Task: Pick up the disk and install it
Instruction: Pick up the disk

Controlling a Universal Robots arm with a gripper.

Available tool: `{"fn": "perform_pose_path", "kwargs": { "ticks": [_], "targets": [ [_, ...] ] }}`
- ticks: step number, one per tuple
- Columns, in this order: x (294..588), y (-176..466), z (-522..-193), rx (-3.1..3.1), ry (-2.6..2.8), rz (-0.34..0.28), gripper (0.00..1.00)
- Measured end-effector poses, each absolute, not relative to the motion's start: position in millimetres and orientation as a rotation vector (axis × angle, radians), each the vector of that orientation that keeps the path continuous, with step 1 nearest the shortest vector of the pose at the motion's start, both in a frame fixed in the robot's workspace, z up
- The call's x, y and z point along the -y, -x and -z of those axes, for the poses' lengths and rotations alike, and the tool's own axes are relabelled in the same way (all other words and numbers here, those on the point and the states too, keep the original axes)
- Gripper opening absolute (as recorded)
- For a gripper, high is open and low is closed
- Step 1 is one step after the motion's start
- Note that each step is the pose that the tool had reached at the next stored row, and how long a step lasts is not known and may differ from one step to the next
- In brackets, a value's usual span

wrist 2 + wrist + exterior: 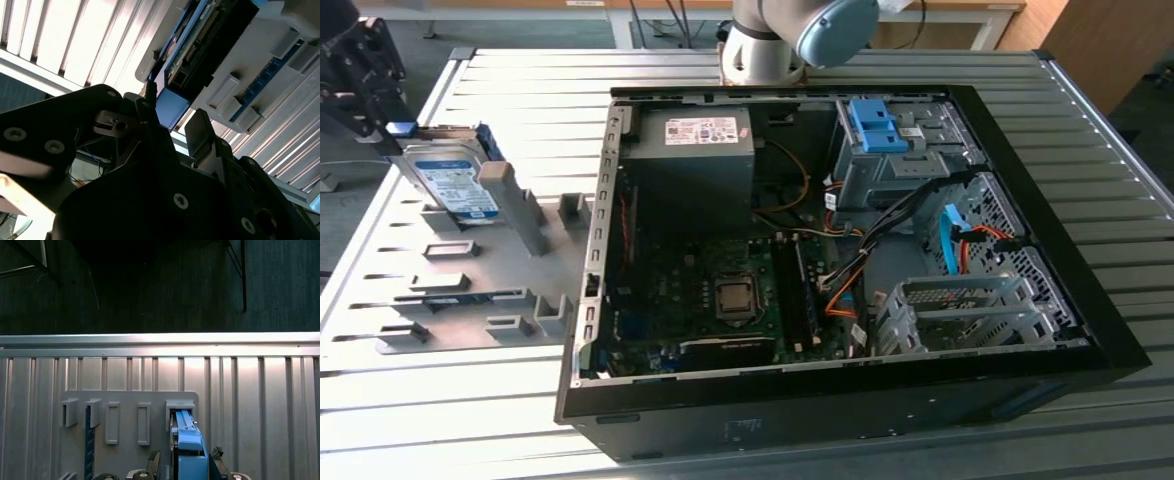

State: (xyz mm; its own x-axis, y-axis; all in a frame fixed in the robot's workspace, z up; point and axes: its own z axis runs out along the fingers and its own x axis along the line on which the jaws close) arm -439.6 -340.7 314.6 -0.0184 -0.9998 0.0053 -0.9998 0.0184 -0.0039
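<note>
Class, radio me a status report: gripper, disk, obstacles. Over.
Gripper open, astride disk's blue end. Disk on edge in rack, not installed. Nothing blocking it.

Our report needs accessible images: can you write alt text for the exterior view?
An open computer case lies on a slatted metal table, its motherboard and drive cages exposed. At the exterior view's left, the disk stands on edge in a grey slotted holder.

A robotics lab or assembly workshop: a ribbed aluminium workbench [520,90] carries an opened computer tower [827,420], a grey fixture plate [494,280] at nine o'clock, the robot arm's base [767,50] at twelve.
</note>
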Motion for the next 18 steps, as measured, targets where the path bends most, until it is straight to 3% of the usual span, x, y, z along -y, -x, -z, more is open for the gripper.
{"fn": "perform_pose_path", "kwargs": {
  "ticks": [9,11,12,18],
  "targets": [
    [340.7,440.1,-301.8,2.241,-2.2,-0.01,0.5],
    [340.7,440.2,-299.8,2.241,-2.2,-0.01,0.49],
    [340.7,440.2,-299.0,2.241,-2.2,-0.011,0.42],
    [340.7,440.2,-295.9,2.241,-2.2,-0.011,0.42]
  ]
}}
